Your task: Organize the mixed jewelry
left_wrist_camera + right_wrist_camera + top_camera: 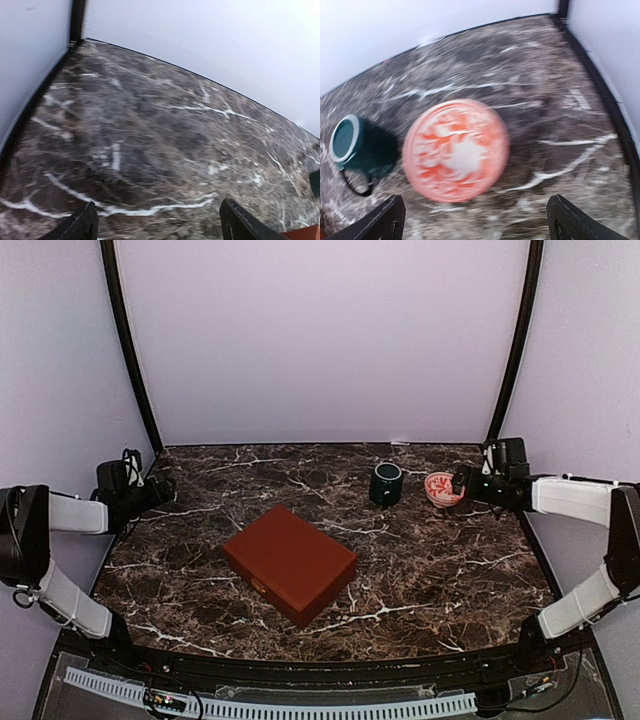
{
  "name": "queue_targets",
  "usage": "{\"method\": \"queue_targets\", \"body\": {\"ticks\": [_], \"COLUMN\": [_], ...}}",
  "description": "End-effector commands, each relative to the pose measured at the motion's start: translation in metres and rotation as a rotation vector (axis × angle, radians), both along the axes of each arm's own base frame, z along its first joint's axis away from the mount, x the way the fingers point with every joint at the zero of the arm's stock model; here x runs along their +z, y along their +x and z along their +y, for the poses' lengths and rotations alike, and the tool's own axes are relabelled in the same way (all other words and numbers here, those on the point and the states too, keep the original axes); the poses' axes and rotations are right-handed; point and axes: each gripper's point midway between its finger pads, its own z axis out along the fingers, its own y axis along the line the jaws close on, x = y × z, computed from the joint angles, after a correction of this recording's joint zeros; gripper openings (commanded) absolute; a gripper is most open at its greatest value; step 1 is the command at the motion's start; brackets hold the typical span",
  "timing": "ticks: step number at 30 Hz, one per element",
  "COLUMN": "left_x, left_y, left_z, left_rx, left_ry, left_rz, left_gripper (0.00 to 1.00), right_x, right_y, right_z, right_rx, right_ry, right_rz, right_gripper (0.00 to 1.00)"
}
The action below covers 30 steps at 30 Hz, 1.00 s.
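Red-brown closed box — left claw and right claw spread wide, empty — orange-white dish beside the right.

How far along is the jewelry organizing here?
Done: nothing visible; the wooden box sits closed mid-table and no jewelry shows. In hand: nothing; both grippers are open and empty, the right gripper facing the red-and-white dish beside the green mug, the left gripper over the marble table. Left: essentially the whole sorting job.

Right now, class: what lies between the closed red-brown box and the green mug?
Only bare marble tabletop. The top external view shows the box and the mug apart, with nothing standing between them.
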Motion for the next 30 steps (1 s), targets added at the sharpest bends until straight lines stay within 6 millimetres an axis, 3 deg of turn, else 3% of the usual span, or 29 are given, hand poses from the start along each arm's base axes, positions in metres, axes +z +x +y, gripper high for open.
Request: {"method": "queue_targets", "body": {"ticks": [1,4,6,13,20,30], "left_x": [0.022,0.022,0.014,0.004,0.006,0.009], "left_y": [-0.02,-0.037,-0.047,-0.041,-0.036,-0.039], "left_z": [0.058,0.066,0.067,0.05,0.042,0.041], "left_rx": [0.21,0.245,0.243,0.123,0.08,0.087], "left_ry": [0.135,0.232,0.279,0.326,0.321,0.323], "left_rz": [-0.11,-0.156,-0.177,-0.236,-0.273,-0.307], "left_gripper": [0.87,0.87,0.87,0.88,0.88,0.9], "right_x": [0.037,0.041,0.034,0.033,0.018,0.018], "right_y": [-0.004,-0.022,-0.038,-0.063,-0.063,-0.059], "right_z": [-0.055,-0.083,-0.095,-0.109,-0.115,-0.114], "right_rx": [-0.088,-0.166,-0.214,-0.26,-0.267,-0.263], "right_ry": [0.021,-0.032,-0.079,-0.181,-0.25,-0.247], "right_rz": [-0.215,-0.323,-0.37,-0.552,-0.538,-0.54], "right_gripper": [1.0,1.0,1.0,1.0,1.0,1.0]}}
